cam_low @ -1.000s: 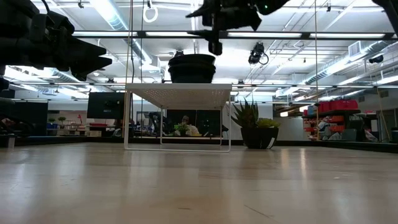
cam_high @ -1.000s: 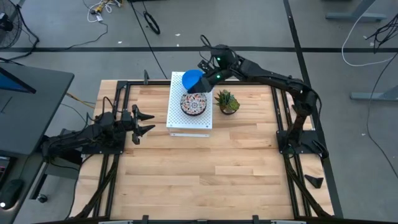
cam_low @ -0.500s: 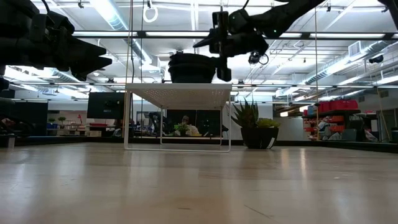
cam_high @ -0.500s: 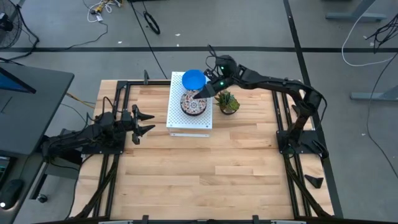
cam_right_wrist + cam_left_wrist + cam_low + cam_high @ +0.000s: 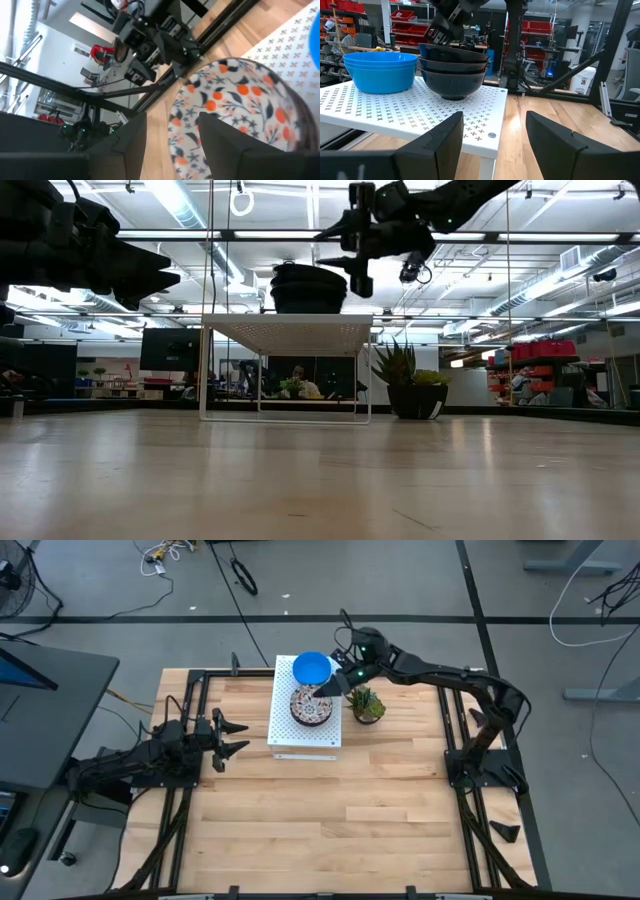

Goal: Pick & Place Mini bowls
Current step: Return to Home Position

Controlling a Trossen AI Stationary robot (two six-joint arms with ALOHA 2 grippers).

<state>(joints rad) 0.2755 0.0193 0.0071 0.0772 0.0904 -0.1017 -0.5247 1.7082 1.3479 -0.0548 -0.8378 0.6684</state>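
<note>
On the wooden table [image 5: 300, 800], a white perforated shelf [image 5: 285, 730] carries two vertical stacks, mouths up: patterned bowls [image 5: 310, 708] beside blue bowls [image 5: 311, 667]. The right gripper [image 5: 326, 688] hovers over the patterned stack, fingers apart and empty. The left gripper [image 5: 232, 737] waits at the table's left edge, fingers apart.

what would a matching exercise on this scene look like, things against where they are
1 blue bowls
2 patterned bowls
3 potted plant
4 left tool

a on the table, beside the shelf
b open, empty, left of the shelf
c mid-shelf, by the right tool
d at the shelf's end

Pairs: 1-d, 2-c, 3-a, 4-b
</note>
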